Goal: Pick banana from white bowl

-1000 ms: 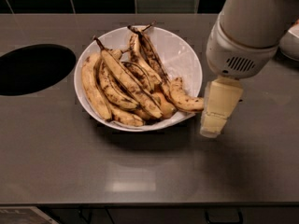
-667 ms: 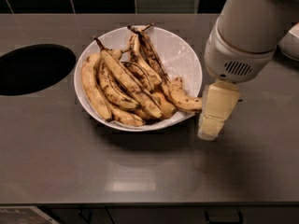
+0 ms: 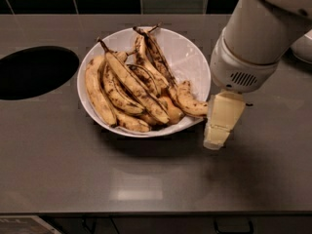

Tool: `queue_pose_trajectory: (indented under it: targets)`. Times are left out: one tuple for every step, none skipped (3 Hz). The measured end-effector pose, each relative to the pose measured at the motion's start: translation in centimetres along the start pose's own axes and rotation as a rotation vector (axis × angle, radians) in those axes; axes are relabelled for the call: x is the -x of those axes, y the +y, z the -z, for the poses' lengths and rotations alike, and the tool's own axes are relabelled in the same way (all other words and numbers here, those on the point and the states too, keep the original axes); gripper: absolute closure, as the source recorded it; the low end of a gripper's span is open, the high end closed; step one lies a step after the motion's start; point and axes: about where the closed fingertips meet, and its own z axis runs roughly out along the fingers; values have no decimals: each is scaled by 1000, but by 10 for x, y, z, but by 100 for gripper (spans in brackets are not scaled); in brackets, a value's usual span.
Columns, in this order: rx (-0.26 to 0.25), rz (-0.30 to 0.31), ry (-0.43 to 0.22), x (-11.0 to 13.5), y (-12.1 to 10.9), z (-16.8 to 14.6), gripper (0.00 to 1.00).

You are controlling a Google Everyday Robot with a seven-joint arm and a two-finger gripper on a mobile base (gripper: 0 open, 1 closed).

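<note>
The white bowl (image 3: 190, 52) sits on the grey counter, centre-left, and holds several spotted, black-streaked bananas. A shorter, strongly curved yellow banana (image 3: 187, 101) with brown spots lies at the bowl's right rim, its end pointing right over the rim. My gripper (image 3: 218, 130) hangs from the white arm just right of the bowl, low over the counter. Its cream-coloured tip is right beside that banana's end. I cannot tell whether they touch.
A dark round opening (image 3: 34, 72) is set in the counter at the left. A white object (image 3: 304, 45) shows at the right edge behind the arm. A black tiled wall runs along the back. The counter's front edge is near the bottom.
The gripper has shifted slightly left and down, closer to the bowl's right rim. The bananas and the bowl have not moved.
</note>
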Motion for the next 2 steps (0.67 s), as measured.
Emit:
queue_pose_trajectory:
  targets:
    - [8,0,-1,-1,0,-6,0]
    - [11,-3,3,-2,1,-10,0]
